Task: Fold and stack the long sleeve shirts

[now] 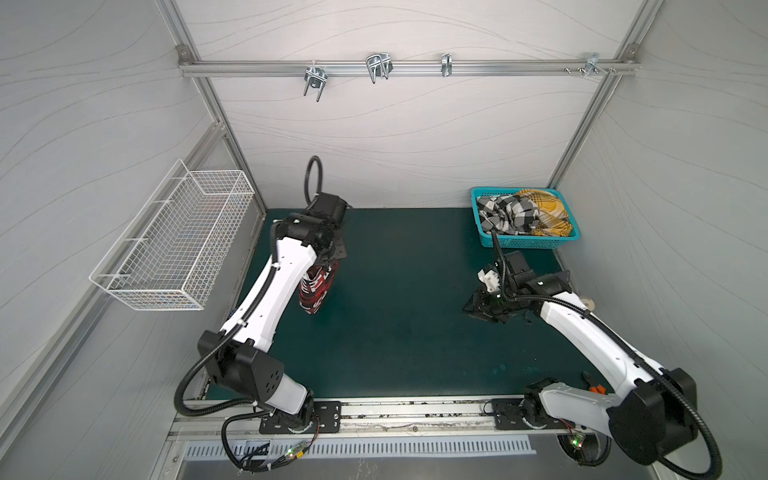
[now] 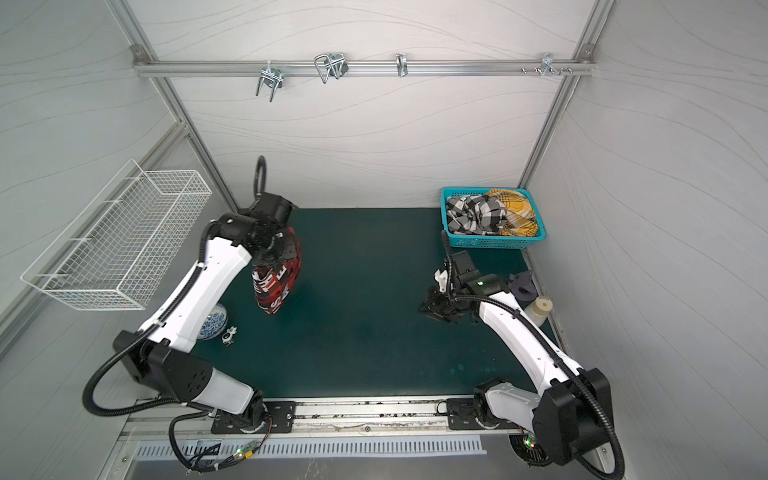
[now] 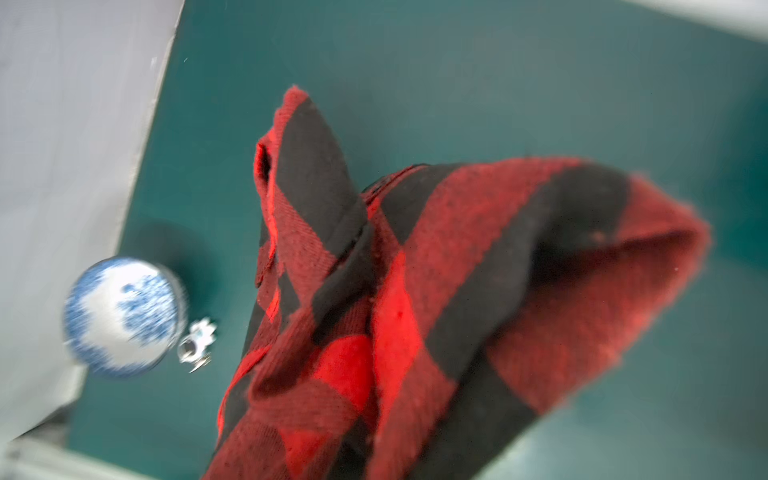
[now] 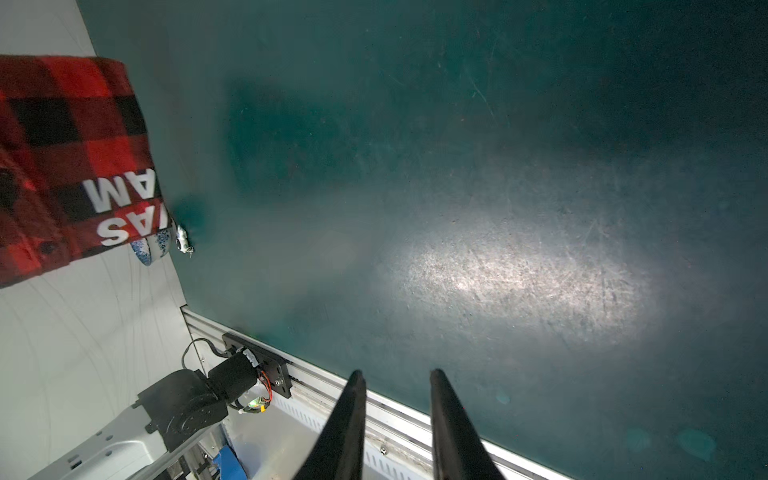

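A red-and-black check long sleeve shirt (image 1: 318, 291) (image 2: 276, 286) with white block letters hangs bunched above the left of the green mat (image 1: 415, 324). My left gripper (image 2: 272, 257) is shut on its top. In the left wrist view the shirt (image 3: 415, 291) fills the middle and bottom of the frame and hides the jaws. Over the right of the mat my right gripper (image 1: 469, 309) (image 4: 395, 374) stands open with nothing between its fingers, and the hanging shirt (image 4: 70, 158) shows far off in its wrist view. A black-and-white check shirt (image 1: 505, 214) and a mustard-yellow plaid one (image 1: 544, 212) lie crumpled in the teal basket (image 1: 523, 242).
A white wire basket (image 1: 174, 237) hangs on the left wall. A blue-and-white bowl (image 2: 214, 324) and a small metal part (image 2: 229, 334) sit at the mat's left edge. A dark grey object (image 2: 523, 286) and a cream cylinder (image 2: 540, 309) stand at its right edge. Metal hooks (image 1: 378, 66) hang on the back rail.
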{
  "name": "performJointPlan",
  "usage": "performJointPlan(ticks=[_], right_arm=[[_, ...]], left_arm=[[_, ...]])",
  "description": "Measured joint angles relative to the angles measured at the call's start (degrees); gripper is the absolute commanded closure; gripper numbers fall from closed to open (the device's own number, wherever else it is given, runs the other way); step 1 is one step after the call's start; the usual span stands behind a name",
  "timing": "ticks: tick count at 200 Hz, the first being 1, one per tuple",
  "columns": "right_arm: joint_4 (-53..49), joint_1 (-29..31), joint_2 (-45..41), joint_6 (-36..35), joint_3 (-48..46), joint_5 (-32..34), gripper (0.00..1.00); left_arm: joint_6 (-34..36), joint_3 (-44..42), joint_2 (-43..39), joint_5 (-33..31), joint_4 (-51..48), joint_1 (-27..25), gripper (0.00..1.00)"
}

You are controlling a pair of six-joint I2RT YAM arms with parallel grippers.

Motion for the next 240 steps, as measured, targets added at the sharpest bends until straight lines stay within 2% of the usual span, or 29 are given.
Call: performJointPlan(ticks=[22, 31, 38, 58, 72, 97, 116, 130, 143, 150, 169, 180, 189, 205, 240], right_arm=[[1.4, -0.9, -2.0, 0.2, -3.1, -1.3, 0.71], [1.6, -1.4, -3.1, 0.3, -4.1, -1.8, 0.71], [1.7, -1.8, -4.2, 0.4, -4.9, -2.2, 0.7], [1.3, -3.3, -7.4, 0.4, -6.1, -2.7, 0.6], [-0.1, -4.0, -10.6, 0.3, -6.4, -2.2, 0.55], [-4.6, -4.9, -18.1, -0.1, -6.3, -0.3, 0.48], [-7.7, -5.0, -21.8, -0.2, -6.2, 0.3, 0.45], [-8.3, -5.0, -22.1, -0.3, -6.2, -0.7, 0.42], [-7.3, -3.4, -19.3, -0.1, -6.2, -2.4, 0.35], [-5.9, -1.4, -17.0, 0.0, -6.1, -2.8, 0.33], [-3.1, 6.7, -7.4, 0.3, -2.7, -3.1, 0.3], [-0.8, 10.1, -0.4, 0.3, 1.5, -3.3, 0.3], [1.4, 11.9, 5.1, 0.2, 5.3, -3.6, 0.3], [4.9, 12.9, 14.6, -0.5, 12.5, -3.6, 0.33], [10.0, 13.0, 34.9, -3.8, 26.8, -3.2, 0.4]], left_arm=[[-5.3, 1.4, 12.5, -6.1, -3.0, -7.1, 1.0], [-7.9, 2.5, 17.9, -6.9, -3.7, -10.2, 0.77], [-9.9, 4.0, 21.9, -6.8, -3.8, -12.8, 0.65], [-14.6, 9.7, 30.4, -4.8, -4.2, -20.5, 0.46], [-16.7, 17.2, 34.8, -2.6, -4.5, -26.6, 0.36], [-19.1, 33.0, 39.0, 1.7, -3.4, -35.5, 0.32], [-19.5, 34.2, 36.0, 4.6, -2.5, -37.4, 0.35], [-19.1, 26.7, 29.9, 6.3, -0.6, -34.6, 0.39], [-18.0, 15.0, 21.7, 8.4, 2.4, -28.5, 0.43], [-17.2, 8.0, 16.8, 9.9, 4.3, -23.3, 0.43], [-14.5, -7.7, 6.0, 13.8, 9.3, -8.2, 0.33], [-12.0, -14.6, 1.4, 16.0, 11.6, 0.6, 0.33], [-10.6, -18.3, -1.0, 18.3, 12.7, 5.0, 0.36], [-7.7, -21.5, -2.1, 22.8, 14.0, 8.9, 0.42], [-4.5, -24.9, 1.9, 31.0, 20.6, 11.9, 0.56]])
